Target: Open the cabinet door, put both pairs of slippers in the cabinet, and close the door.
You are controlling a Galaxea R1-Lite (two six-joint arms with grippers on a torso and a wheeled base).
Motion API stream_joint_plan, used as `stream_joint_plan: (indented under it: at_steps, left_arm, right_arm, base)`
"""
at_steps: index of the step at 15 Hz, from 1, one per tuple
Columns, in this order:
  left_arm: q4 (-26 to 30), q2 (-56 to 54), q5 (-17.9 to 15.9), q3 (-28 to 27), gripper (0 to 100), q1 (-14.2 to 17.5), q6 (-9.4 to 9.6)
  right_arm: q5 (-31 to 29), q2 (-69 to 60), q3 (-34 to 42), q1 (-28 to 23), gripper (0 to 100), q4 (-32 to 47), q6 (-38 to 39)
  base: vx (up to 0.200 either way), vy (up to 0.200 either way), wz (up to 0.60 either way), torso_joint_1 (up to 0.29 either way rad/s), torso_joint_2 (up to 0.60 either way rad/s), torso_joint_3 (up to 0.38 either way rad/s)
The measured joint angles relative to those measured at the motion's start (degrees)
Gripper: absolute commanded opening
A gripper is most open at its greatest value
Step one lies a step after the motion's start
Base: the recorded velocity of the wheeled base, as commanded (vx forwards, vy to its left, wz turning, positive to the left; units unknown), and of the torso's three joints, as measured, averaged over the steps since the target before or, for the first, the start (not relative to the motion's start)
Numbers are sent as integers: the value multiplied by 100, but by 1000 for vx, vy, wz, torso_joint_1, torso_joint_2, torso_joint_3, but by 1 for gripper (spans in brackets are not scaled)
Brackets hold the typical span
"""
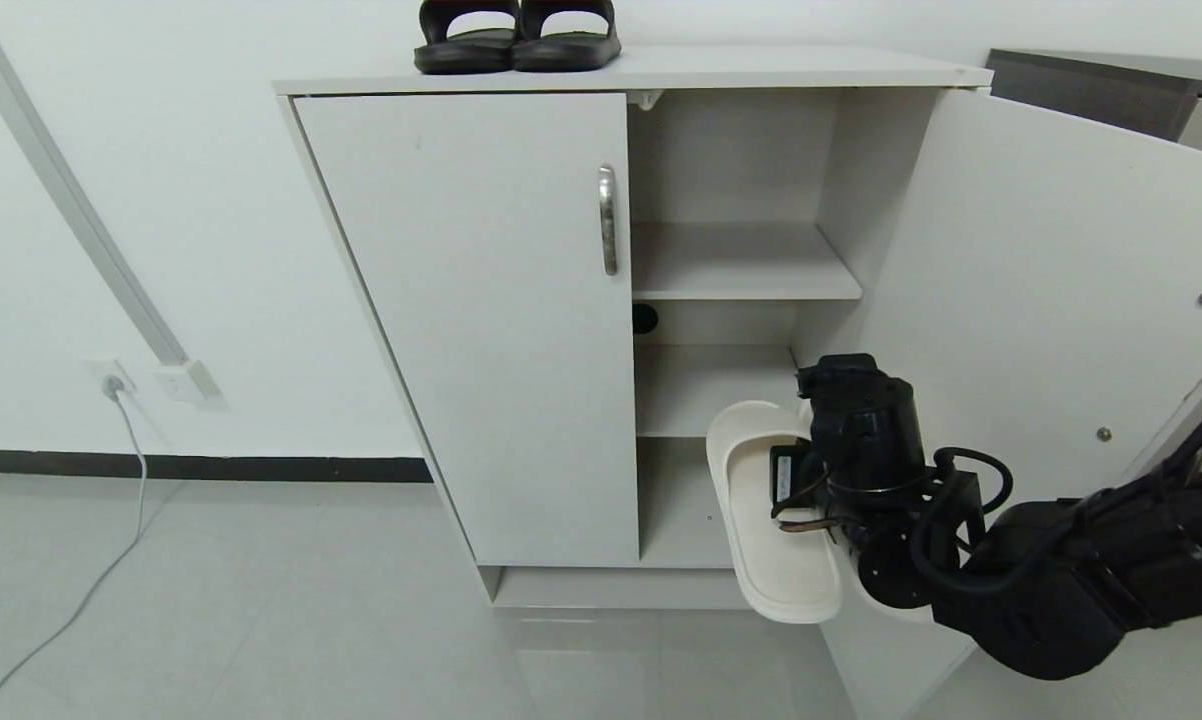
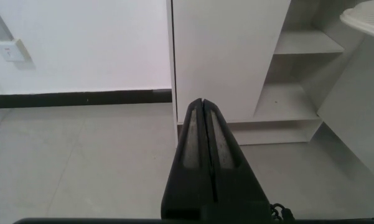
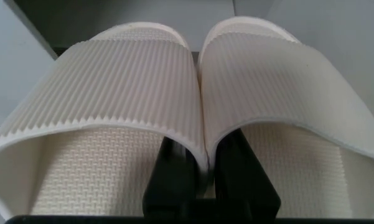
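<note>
White slippers (image 1: pixel 773 520), a pair of soft ribbed foam slides, hung just in front of the open right half of the cabinet (image 1: pixel 631 70), level with its lower shelves and not yet inside. The right gripper (image 3: pixel 199 180) was clenched on the two inner strap edges pressed together, so both slides came as one bundle, soles turned down. They looked light and bendy; foam of this kind probably gives under the pinch and could sag or slip apart if the squeeze eased, so the doubled strap seemed the sensible place to hold. Black slippers (image 1: pixel 517 35) sat side by side on the cabinet top, near its back edge, waiting their turn; their straps offered the same hold. The left door (image 1: pixel 481 330) was closed, its metal handle (image 1: pixel 608 220) beside the opening. The right door (image 1: pixel 1041 280) stood swung wide, close beside the right arm, and it looked the likeliest thing to bump. The middle shelf (image 1: pixel 711 390) and the bottom compartment (image 1: pixel 676 520) lay bare. The left gripper (image 2: pixel 202 134) was closed on nothing, well above the floor and facing the cabinet.
</note>
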Motion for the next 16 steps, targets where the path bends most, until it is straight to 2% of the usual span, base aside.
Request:
stream_joint_plan:
  at_steps: [16]
  left_arm:
    - [0,0,0,0,0,0,2]
  right_arm:
    - [-11,66,0,-249,0,-7,-6]
  base:
    - [0,0,0,0,0,0]
